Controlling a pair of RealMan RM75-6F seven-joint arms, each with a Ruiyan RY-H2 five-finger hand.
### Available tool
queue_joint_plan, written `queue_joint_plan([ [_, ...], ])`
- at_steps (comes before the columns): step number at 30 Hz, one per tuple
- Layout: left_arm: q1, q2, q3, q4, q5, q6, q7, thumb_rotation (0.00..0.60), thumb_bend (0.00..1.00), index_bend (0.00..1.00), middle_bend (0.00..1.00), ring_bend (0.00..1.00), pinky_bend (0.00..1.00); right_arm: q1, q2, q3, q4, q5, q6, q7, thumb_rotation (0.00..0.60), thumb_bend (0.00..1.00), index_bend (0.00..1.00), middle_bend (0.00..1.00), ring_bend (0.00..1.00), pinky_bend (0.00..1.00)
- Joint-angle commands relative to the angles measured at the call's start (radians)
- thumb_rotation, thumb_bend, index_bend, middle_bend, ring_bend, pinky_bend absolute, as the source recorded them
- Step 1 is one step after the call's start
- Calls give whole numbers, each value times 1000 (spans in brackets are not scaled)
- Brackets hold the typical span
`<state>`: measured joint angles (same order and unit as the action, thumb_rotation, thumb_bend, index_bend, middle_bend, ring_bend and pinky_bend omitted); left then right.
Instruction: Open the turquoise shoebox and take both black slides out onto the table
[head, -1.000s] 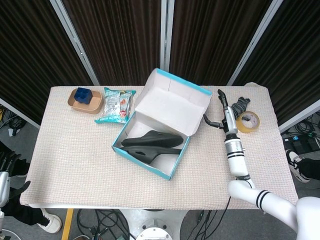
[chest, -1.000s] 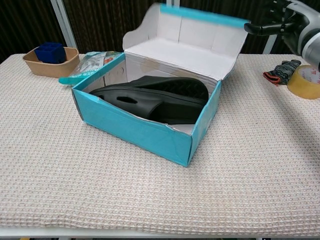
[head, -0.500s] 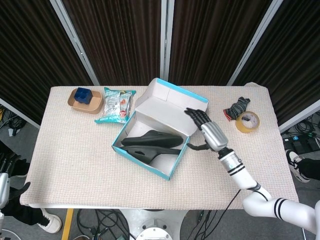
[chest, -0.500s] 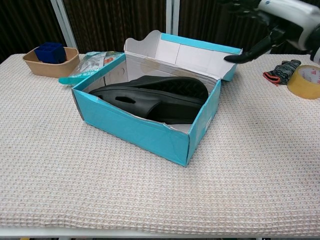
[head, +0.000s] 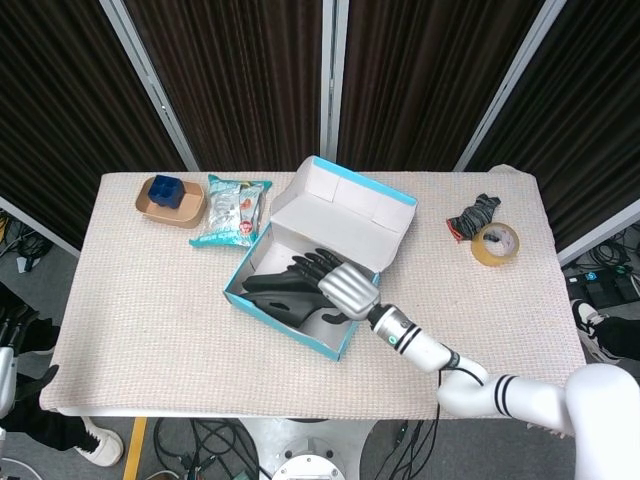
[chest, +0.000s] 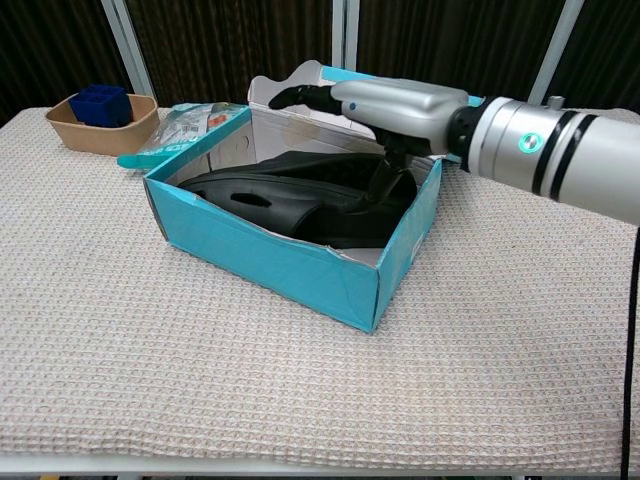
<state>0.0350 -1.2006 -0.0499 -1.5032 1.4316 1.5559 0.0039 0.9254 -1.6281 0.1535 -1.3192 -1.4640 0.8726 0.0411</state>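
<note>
Since half a second ago, the right hand moves from the lid at 2 o'clock to above the turquoise shoebox, fingers spread, thumb touching the black slides inside. Risk: the light box could lift too. Only the chest view shows the thumb

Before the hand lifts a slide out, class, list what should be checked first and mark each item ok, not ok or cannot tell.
1. Shoebox lid open: ok, it stands back.
2. Both black slides in the box: ok in the head view, stacked.
3. Right hand over the slides: ok.
4. Slide gripped: cannot tell; the thumb reaches down to it, the fingers extend above.
5. Left hand available: cannot tell, not in view.
6. Table bare in front of the box: ok.
</note>
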Motion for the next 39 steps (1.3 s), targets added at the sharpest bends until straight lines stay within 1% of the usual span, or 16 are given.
queue_joint_plan([
  [1, -1, -3, 0, 5, -2, -3, -3, 600, 158, 184, 110, 13, 84, 37, -80, 19, 93, 20, -20, -61, 600, 84, 0, 0, 0, 0],
  [7, -3, -6, -1, 17, -3, -9, -15, 600, 158, 184, 111, 13, 84, 74, -182, 34, 215, 23, -23, -70, 600, 85, 0, 9, 0, 0],
  [14, 1, -11, -1, 26, -6, -8, -19, 600, 159, 184, 110, 13, 84, 112, -258, 38, 315, 8, -29, -55, 600, 100, 0, 24, 0, 0],
  [15, 1, -12, -1, 27, -6, -7, -19, 600, 159, 184, 110, 13, 84, 114, -269, 37, 328, 3, -22, -49, 600, 126, 2, 32, 0, 0],
  [17, 3, -15, 0, 30, -7, -6, -22, 600, 159, 184, 110, 13, 84, 118, -292, 34, 359, -16, 6, -32, 600, 218, 24, 51, 0, 0],
  [23, 7, -18, 1, 36, -4, -1, -28, 600, 159, 184, 110, 13, 84, 128, -330, 14, 420, -69, 63, 32, 600, 598, 133, 127, 0, 0],
  [25, 9, -18, 1, 39, -4, 1, -31, 600, 158, 184, 110, 13, 84, 126, -339, 6, 446, -91, 100, 45, 600, 687, 177, 155, 0, 0],
  [28, 11, -17, 4, 41, -6, -1, -32, 600, 158, 184, 110, 13, 85, 119, -348, 5, 482, -115, 163, 75, 600, 745, 245, 196, 19, 0],
  [30, 12, -16, 4, 42, -7, -1, -32, 600, 158, 184, 110, 13, 84, 114, -354, 10, 509, -126, 207, 99, 600, 776, 326, 247, 67, 0],
  [32, 11, -16, 1, 41, -7, -1, -33, 600, 158, 184, 110, 13, 84, 112, -356, 17, 536, -133, 245, 128, 600, 797, 374, 278, 93, 0],
  [36, 8, -16, -1, 41, -2, -1, -30, 600, 159, 184, 110, 13, 84, 104, -323, 32, 538, -137, 300, 166, 600, 801, 400, 296, 101, 0],
  [39, 3, -14, -4, 39, -2, -4, -27, 600, 159, 184, 110, 13, 84, 83, -264, 39, 495, -133, 331, 178, 600, 799, 402, 296, 101, 0],
])
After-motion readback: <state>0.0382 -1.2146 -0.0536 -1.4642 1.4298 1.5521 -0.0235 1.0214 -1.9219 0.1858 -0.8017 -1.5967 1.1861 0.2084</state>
